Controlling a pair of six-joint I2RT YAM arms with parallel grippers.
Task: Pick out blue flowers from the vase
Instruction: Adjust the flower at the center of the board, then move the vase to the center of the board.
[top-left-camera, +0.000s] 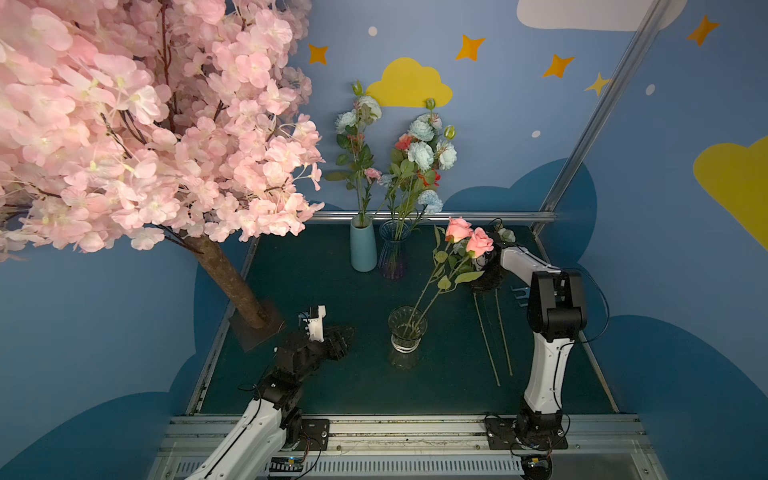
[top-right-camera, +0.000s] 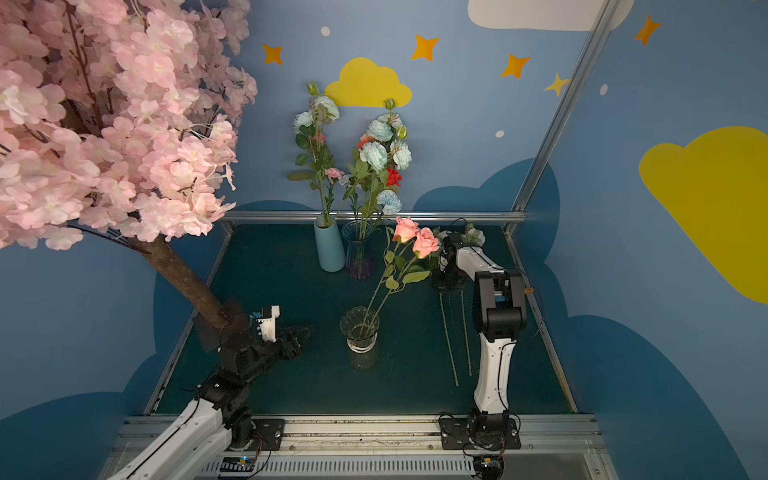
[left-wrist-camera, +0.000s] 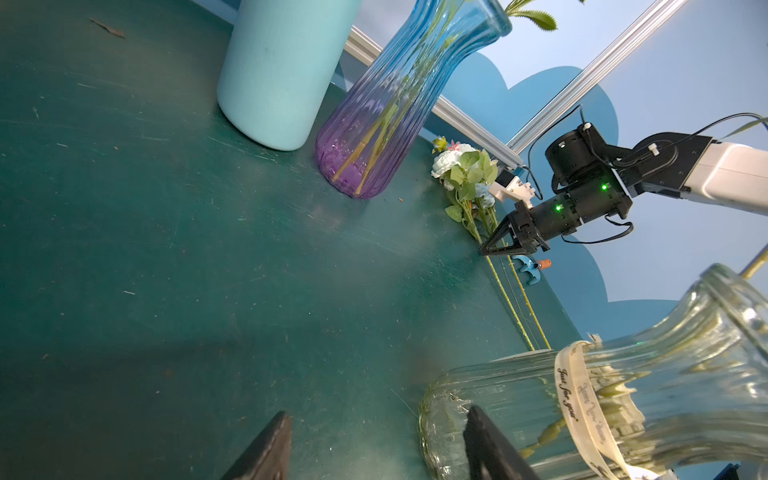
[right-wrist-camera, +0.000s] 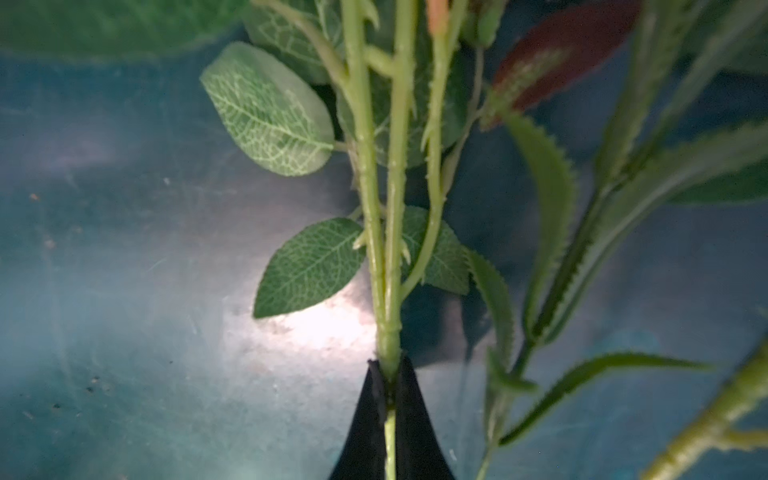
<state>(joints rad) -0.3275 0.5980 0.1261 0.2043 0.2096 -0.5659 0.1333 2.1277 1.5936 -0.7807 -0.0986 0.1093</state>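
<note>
A clear glass vase (top-left-camera: 407, 328) (top-right-camera: 360, 328) (left-wrist-camera: 623, 399) stands mid-table with two pink roses (top-left-camera: 467, 237) leaning right. Blue flowers (left-wrist-camera: 451, 162) (top-right-camera: 476, 237) lie at the back right, heads toward the wall, with their long stems (top-left-camera: 494, 340) (left-wrist-camera: 515, 307) stretched along the mat. My right gripper (top-left-camera: 484, 286) (left-wrist-camera: 498, 245) (right-wrist-camera: 388, 370) is low over them, shut on a green leafy stem (right-wrist-camera: 388, 291). My left gripper (top-left-camera: 340, 338) (left-wrist-camera: 378, 444) is open just left of the clear vase, with nothing held in its fingers.
At the back stand a light blue vase (top-left-camera: 363, 249) and a blue-purple glass vase (top-left-camera: 394, 253) holding more blue flowers (top-left-camera: 424, 149) and red ones. A blossom tree trunk (top-left-camera: 232, 282) rises at the left. A small blue tool (left-wrist-camera: 528, 268) lies by the right edge.
</note>
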